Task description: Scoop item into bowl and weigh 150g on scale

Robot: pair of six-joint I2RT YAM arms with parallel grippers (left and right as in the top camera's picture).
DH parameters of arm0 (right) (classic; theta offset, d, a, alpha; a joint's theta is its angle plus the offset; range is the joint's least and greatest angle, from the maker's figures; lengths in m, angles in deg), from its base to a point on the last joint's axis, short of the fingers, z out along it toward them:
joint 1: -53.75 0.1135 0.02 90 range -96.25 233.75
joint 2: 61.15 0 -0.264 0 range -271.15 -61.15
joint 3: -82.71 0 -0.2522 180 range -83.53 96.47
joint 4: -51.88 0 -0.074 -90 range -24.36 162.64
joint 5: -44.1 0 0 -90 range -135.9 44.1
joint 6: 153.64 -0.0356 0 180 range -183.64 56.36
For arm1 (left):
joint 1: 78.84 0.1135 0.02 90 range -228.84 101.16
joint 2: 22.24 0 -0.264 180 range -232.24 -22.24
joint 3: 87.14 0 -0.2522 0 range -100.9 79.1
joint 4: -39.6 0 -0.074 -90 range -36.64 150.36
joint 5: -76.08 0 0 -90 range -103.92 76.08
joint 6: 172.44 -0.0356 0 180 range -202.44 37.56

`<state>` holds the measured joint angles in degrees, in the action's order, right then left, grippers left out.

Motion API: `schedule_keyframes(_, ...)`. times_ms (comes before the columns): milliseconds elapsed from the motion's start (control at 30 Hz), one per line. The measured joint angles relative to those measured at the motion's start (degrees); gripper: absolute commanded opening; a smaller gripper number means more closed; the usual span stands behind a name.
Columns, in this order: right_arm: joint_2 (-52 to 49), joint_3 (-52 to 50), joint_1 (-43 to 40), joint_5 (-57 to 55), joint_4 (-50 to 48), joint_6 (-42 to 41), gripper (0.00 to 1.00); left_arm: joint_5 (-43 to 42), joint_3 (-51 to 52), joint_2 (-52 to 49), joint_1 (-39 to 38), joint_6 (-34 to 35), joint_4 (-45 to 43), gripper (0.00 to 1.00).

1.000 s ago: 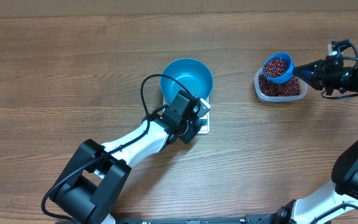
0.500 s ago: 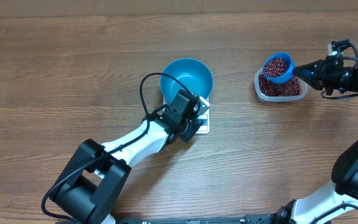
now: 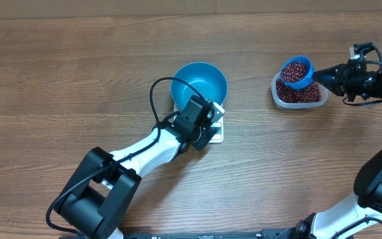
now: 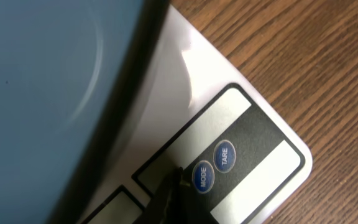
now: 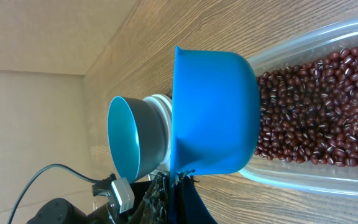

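Right jaws grip the scoop (image 3: 300, 82), heaped with beans (image 3: 296, 68), over the tub (image 3: 318, 101) at far right. Left jaws, closed, sit beside MODE (image 4: 202, 177) on the scale (image 4: 173, 81) under the empty bowl (image 3: 199, 83). A tilt in transit could spill beans.

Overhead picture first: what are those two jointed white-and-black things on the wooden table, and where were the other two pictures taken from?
They are two robot arms, each ending in a two-finger gripper. One camera looks down from above; the others ride on the wrists, giving close-ups. On the table stand a white scale carrying an empty blue bowl, and a clear tub of red-brown beans. The left gripper, shut, points its tip at the scale's panel beside the MODE button. The right gripper is shut on a blue scoop full of beans, over the tub.
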<state>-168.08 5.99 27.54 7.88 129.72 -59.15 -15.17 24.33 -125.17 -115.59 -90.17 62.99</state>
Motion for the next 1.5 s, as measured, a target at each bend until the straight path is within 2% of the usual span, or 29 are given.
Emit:
schedule_keyframes(633,0.00,0.00,0.00,-0.02,0.00,0.00,0.04,-0.20,-0.83,-0.96,-0.02,0.00,-0.96,0.04)
schedule_keyframes(1067,0.00,0.00,0.00,0.00,0.00,0.00,0.04,-0.17,-2.34,-0.96,-0.02,-2.43,4.00,0.04)
schedule_keyframes(1500,0.00,0.00,0.00,-0.02,0.00,0.00,0.04,-0.20,-2.56,-0.96,-0.02,-4.20,4.83,0.04)
